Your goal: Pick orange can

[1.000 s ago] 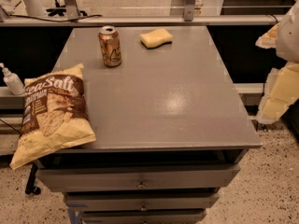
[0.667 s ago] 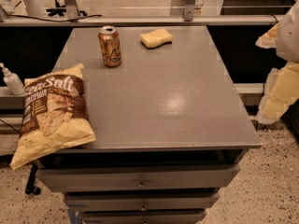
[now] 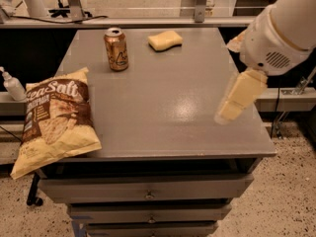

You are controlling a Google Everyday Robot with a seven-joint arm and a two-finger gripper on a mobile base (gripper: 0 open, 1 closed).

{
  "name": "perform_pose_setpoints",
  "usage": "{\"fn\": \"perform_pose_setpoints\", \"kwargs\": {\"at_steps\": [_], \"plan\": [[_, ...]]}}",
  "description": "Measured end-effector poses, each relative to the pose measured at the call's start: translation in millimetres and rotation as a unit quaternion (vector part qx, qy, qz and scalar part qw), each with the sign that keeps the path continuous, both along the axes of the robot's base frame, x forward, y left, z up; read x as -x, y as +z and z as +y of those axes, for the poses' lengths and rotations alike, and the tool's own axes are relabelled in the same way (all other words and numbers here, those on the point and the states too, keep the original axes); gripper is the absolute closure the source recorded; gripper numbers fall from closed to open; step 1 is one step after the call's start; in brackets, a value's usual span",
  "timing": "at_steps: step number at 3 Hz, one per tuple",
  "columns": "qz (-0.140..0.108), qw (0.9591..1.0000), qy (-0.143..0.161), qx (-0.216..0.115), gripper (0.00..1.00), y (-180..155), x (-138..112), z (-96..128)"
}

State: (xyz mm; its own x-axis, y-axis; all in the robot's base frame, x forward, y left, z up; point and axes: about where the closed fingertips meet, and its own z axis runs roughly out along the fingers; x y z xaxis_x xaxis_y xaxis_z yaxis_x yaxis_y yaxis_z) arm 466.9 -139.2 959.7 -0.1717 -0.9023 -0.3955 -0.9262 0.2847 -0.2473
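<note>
You see the small upright copper-orange metal drink can (image 3: 116,49) at eleven o'clock on the grey metal cabinet top (image 3: 163,107), with a yellow rectangular sponge (image 3: 165,40) near it at twelve. The pale cream gripper (image 3: 236,98) hangs at three o'clock, well apart from the can. A brown-and-yellow crisp bag (image 3: 54,120) overhangs the edge at eight.

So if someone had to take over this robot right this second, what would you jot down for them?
Gripper: above the right side of the table, well away from the can and touching nothing on the tabletop.
Orange can: upright at the back left of the table, with the yellow sponge to its right and apart from it.
Chip bag: hanging over the front left edge.
Done: no grasp yet.
Left: reach across to the can, close on it, lift it.
</note>
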Motion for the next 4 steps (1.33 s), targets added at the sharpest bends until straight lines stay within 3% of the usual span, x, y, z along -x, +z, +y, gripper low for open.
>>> {"fn": "perform_pose_setpoints", "kwargs": {"at_steps": [1,2,3,4], "plan": [[-0.014,0.9967,0.029,-0.074,0.00,-19,-27,71],[-0.020,0.9868,0.051,-0.152,0.00,-42,-57,139],[-0.053,0.9723,0.048,-0.223,0.00,-38,-99,202],[-0.052,0.9726,0.049,-0.221,0.00,-38,-98,201]]}}
